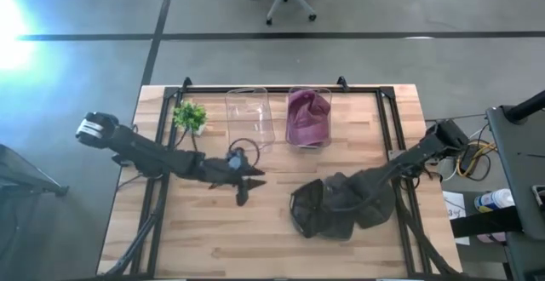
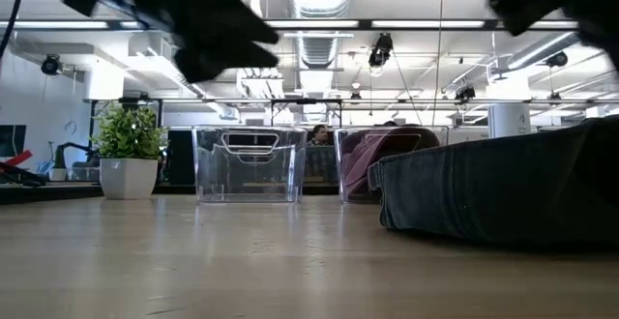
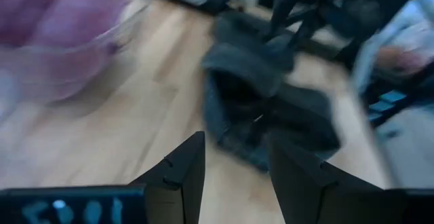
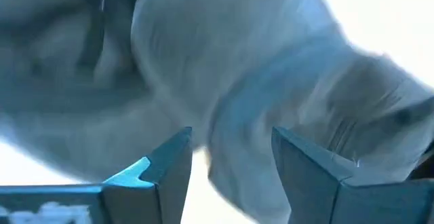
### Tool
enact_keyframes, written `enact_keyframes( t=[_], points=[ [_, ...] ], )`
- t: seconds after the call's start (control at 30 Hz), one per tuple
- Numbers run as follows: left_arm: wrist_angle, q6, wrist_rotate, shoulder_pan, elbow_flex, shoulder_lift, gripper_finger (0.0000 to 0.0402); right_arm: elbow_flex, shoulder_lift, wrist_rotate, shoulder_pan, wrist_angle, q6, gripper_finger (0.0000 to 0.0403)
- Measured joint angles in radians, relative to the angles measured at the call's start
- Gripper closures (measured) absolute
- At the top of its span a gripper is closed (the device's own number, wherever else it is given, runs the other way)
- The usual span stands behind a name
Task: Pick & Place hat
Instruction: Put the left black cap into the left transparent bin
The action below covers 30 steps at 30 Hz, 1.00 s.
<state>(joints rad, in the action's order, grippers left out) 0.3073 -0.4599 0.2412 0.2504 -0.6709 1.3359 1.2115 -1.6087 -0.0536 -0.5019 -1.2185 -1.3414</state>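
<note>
1. The table [image 1: 213, 230] is made of pale wood planks with a smooth, slightly sheened finish.
2. The dark hat [image 1: 328, 209] is formed of matt, soft cloth, creased in folds.
3. Two bins, one empty [image 1: 249, 117] and one filled [image 1: 308, 117], are moulded in clear glossy plastic.
4. The filled bin's purple hat [image 1: 306, 115] appears as matt cloth.
5. The plant pot [image 2: 128, 178] is finished in smooth white.

Overhead looks straight down, low looks level — both share the table [image 1: 213, 238].
</note>
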Motion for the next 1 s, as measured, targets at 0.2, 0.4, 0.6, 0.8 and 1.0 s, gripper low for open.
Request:
enact_keyframes(
  t=[0.2, 0.4, 0.6, 0.8, 1.0],
  points=[
    [0.029, 0.029, -0.148, -0.041, -0.135, 0.195, 0.0252, -0.029, 0.012, -0.075, -0.158, 0.258, 0.26, 0.021],
    [-0.056, 0.038, -0.152, -0.012, -0.27, 0.346, 0.0252, 0.007, -0.049, 0.069, -0.266, 0.322, 0.416, 0.022],
    [-0.233, 0.035, -0.139, 0.022, -0.356, 0.386, 0.0252, 0.019, -0.149, 0.235, -0.273, 0.337, 0.437, 0.022],
    [-0.39, -0.012, -0.054, 0.053, -0.351, 0.33, 0.0252, 0.05, -0.213, 0.241, -0.272, 0.364, 0.445, 0.022],
    [-0.479, -0.04, -0.031, 0.08, -0.336, 0.29, 0.0252, 0.108, -0.217, 0.25, -0.27, 0.358, 0.449, 0.022]
  ],
)
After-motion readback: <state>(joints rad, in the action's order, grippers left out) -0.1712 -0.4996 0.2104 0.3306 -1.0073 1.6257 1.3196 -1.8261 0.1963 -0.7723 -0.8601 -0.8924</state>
